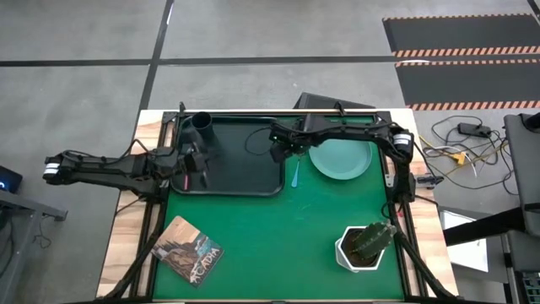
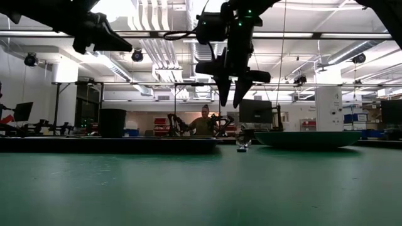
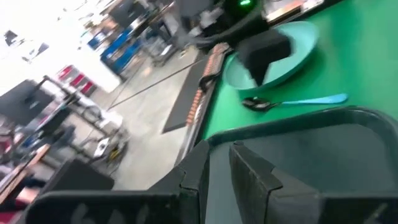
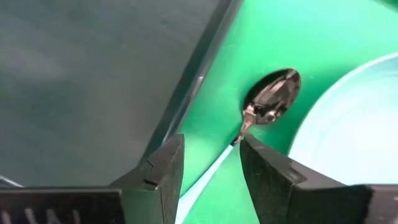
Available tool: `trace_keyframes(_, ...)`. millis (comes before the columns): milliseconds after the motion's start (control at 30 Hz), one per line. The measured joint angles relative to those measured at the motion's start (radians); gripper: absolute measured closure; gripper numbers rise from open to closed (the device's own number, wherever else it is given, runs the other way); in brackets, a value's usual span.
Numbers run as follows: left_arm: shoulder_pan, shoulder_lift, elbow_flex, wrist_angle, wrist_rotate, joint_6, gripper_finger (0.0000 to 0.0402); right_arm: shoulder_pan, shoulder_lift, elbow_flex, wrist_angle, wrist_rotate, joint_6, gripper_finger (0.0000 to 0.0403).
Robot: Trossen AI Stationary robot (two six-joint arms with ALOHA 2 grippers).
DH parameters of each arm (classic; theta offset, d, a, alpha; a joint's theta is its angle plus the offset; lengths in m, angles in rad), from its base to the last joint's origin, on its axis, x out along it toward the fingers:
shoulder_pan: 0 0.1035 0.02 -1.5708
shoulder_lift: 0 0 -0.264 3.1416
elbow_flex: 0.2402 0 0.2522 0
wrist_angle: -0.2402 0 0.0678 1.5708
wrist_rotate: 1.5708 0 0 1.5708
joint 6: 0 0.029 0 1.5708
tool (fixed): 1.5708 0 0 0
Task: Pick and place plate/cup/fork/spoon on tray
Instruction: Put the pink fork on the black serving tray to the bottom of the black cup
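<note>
The black tray point(image 1: 240, 160) lies at the table's far left. The black cup point(image 1: 202, 125) stands upright in its far left corner. The fork's pink-red handle point(image 1: 187, 180) shows by the tray's left rim, partly under my left gripper point(image 1: 201, 167). That gripper hangs above the tray's left side, slightly open and empty. The spoon point(image 1: 297, 173) lies on the green mat between the tray and the teal plate point(image 1: 339, 158). My right gripper point(image 4: 211, 168) hangs open above the spoon point(image 4: 270, 99), a finger on either side of its neck, well clear of it in the low view point(image 2: 229, 94).
A white pot with a green plant point(image 1: 364, 247) stands near the table's near right corner. A printed card point(image 1: 189, 251) lies at the near left. A person point(image 2: 204, 122) sits in the room beyond the table. Bare green mat lies in the middle.
</note>
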Motion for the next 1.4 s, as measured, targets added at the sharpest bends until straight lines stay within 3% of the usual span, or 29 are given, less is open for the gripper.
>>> trace_keyframes(267,0.000,-0.003,0.000,0.001,-0.003,-0.012,0.0357,-0.005,0.000,-0.073,0.148,-0.008,0.020,0.0273)
trace_keyframes(733,0.000,-0.047,0.000,0.002,-0.076,-0.010,0.0357,-0.018,0.000,-0.183,0.160,-0.038,0.124,0.0276)
trace_keyframes(1200,0.000,-0.137,0.000,0.002,-0.078,-0.009,0.0357,-0.022,0.000,-0.277,0.233,-0.053,0.153,0.0310)
trace_keyframes(1400,0.000,-0.137,0.000,0.001,-0.078,0.008,0.0357,-0.020,0.000,-0.317,0.259,-0.052,0.157,0.0299)
